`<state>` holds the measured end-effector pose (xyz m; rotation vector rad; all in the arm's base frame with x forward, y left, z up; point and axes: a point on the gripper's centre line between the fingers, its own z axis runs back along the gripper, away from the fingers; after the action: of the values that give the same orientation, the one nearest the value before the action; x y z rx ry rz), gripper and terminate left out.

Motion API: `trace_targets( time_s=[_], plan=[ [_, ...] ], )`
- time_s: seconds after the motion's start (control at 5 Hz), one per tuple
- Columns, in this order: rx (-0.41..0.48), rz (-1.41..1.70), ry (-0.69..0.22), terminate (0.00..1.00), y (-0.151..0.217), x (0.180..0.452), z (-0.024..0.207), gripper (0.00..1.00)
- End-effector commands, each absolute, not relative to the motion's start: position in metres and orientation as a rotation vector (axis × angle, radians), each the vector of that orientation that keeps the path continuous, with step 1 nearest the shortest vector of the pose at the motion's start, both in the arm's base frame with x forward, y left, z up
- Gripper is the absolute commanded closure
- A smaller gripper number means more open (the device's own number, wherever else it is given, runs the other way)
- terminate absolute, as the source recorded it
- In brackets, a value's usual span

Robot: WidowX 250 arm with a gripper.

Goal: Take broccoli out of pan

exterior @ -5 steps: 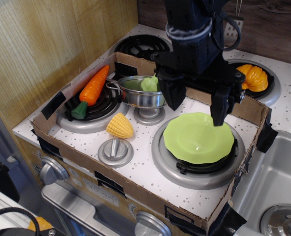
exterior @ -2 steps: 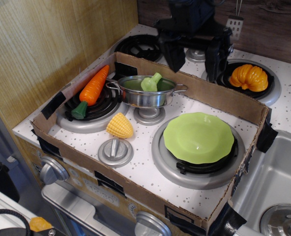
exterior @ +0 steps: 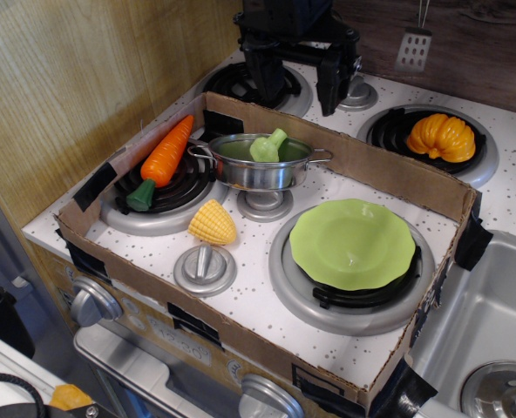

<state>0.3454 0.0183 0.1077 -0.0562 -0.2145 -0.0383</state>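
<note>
1. One gripper (exterior: 297, 85) is what you have here, black, at the top of the view above the rear left burner (exterior: 241, 83); its two fingers (exterior: 331, 83) hang spread wide apart with nothing between them.
2. You can see the gripper sits behind the cardboard wall (exterior: 363, 161), well apart from the pan (exterior: 256, 171) and outside the boxed area.
3. Your broccoli (exterior: 268, 146) is in the pan, pale green, lying tilted with its stubby stem pointing up and to the right above the rim.
4. You will find the pan standing on a small grey knob-like stand (exterior: 264, 205) in the middle of the toy stove top (exterior: 258, 287), its thin wire handles sticking out left and right.
5. To the pan's left, you have an orange carrot (exterior: 166, 152) with a dark green top, lying across the front left burner (exterior: 158, 196), leaning against the cardboard.
6. Just in front of the pan, a yellow corn piece (exterior: 212, 222) rests on the speckled white surface, beside a second grey knob (exterior: 205, 268).
7. To the pan's right and nearer you, a light green plate (exterior: 352, 244) sits on the front right burner (exterior: 345, 300).
8. Beyond the cardboard, on the rear right burner (exterior: 480, 161), you can see an orange pumpkin-like toy (exterior: 442, 137).
9. At the lower right, part of a grey sink (exterior: 480, 340) shows.
</note>
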Motion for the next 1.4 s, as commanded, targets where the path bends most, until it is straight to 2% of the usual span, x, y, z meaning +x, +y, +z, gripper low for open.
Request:
trace_targets(
  time_s=[0.0, 0.4, 0.6, 1.2],
  plan=[
    [-0.06, -0.014, -0.255, 0.0, 0.042, 0.358, 0.095, 0.0],
    [-0.052, 0.028, -0.24, 0.0, 0.062, 0.363, 0.075, 0.0],
    [-0.038, 0.053, -0.282, 0.0, 0.067, 0.362, 0.061, 0.0],
    [-0.045, 0.081, -0.289, 0.0, 0.078, 0.375, 0.04, 0.0]
  ],
)
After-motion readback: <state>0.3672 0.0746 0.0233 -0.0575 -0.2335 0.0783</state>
